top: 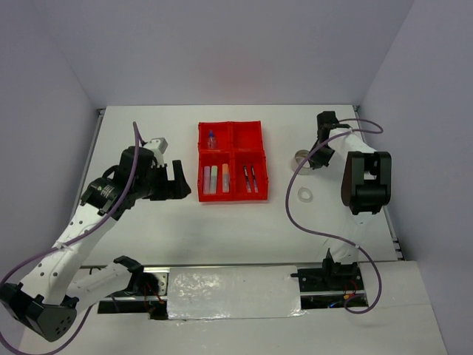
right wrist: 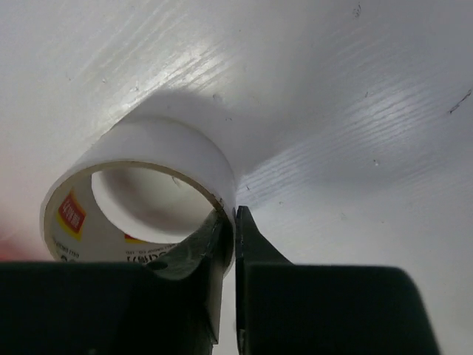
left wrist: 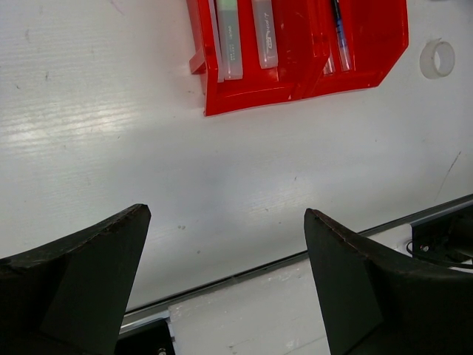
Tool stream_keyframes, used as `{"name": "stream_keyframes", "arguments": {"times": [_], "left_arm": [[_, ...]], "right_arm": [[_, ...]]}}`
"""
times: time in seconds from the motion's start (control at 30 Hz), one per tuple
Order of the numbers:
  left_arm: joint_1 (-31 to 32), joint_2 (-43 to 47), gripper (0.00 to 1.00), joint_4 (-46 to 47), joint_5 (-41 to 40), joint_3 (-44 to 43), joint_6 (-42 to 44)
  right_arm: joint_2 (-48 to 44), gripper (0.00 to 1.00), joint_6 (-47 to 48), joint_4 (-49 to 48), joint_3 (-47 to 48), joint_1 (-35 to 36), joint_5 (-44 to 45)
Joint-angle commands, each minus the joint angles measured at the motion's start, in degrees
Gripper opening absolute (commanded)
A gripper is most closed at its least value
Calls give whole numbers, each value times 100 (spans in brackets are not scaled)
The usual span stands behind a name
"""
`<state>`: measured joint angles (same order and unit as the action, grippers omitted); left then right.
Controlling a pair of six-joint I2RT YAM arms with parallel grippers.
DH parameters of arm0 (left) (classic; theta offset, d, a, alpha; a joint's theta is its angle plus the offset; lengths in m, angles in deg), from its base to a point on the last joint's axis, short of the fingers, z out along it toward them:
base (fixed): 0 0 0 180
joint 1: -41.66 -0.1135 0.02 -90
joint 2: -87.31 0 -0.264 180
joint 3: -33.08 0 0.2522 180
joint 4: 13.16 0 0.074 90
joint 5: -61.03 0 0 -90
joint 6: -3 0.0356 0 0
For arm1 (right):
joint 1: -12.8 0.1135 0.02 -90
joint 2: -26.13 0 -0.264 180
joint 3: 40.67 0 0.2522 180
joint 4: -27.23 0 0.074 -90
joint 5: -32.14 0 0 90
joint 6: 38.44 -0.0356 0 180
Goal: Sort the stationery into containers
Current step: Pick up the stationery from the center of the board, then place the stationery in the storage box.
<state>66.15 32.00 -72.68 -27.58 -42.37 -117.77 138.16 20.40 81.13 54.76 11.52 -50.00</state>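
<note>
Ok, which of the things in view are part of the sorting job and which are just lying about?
Job: tray; bottle, sticks and pens, already in it; tape, its wall pinched in the right jaws; ring, not yet sorted.
Lying about: purple cables; silvery sheet at the near edge.

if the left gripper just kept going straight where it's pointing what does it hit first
Most likely bare table, just short of the red tray and its near corner. The open left gripper seems tilted downward. Depth is unclear, so the tray could come first.
</note>
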Motion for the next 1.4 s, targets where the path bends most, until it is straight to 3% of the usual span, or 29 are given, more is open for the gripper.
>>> {"name": "stream_keyframes", "arguments": {"times": [0.0,0.23,0.37,0.67,0.77,0.83,1.2,1.37], "left_arm": [[-23,3,99,181,-42,52,-114],[-23,20,99,453,-112,78,-158],[-23,-6,99,620,-7,96,-193],[-23,151,99,454,-112,69,-44],[-23,231,99,401,-112,131,0],[-23,284,99,418,-104,210,9],[-23,512,99,111,-112,263,211],[-23,468,99,146,-112,298,246]], "right_arm": [[-172,7,22,-375,-72,22,-257],[-629,1,-434,-226,874,891,285],[-551,0,-628,-427,1482,1296,68],[1037,1,-497,28,3749,1982,-82],[1830,3,-330,485,5169,2070,-144],[2103,4,-286,635,5534,2097,-135],[2403,12,-189,424,5289,2140,-83],[2473,29,-128,486,5360,2158,-144]]}}
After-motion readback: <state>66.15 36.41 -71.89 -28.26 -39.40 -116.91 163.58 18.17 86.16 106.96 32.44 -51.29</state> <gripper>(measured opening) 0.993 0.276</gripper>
